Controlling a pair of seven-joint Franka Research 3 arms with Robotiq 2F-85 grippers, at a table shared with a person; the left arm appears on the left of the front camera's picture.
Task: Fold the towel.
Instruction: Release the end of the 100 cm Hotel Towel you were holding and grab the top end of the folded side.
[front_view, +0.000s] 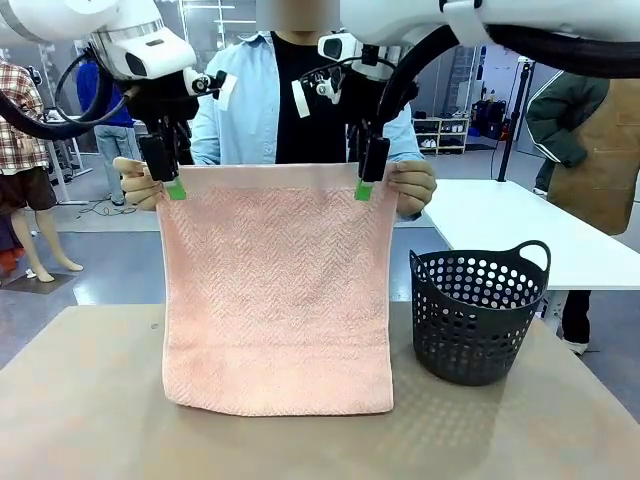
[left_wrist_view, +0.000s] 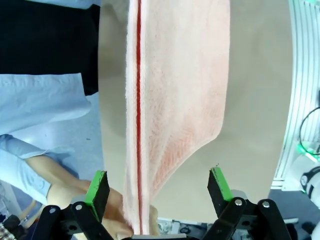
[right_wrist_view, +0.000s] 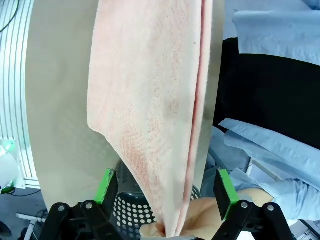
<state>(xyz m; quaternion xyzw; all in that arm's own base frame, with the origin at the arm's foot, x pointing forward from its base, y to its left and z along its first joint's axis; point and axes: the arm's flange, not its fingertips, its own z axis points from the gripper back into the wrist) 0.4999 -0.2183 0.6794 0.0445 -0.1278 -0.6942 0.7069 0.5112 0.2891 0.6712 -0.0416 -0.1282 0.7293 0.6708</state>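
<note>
The towel (front_view: 275, 290) hangs from the person's hands (front_view: 413, 185) down to the table (front_view: 80, 400), and the open left gripper (front_view: 170, 185) and right gripper (front_view: 367, 183), straddling its top corners, should close squarely on the hem, clear of those hands.

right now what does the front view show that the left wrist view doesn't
Front view: the basket on the right of the table, the right claw at one top corner of the towel, and the person's hands holding both top corners. Left wrist view: the towel seen edge-on, hanging between the open fingers of the left claw, not pinched. Both: the towel, the table, the person's blue shirt.
</note>
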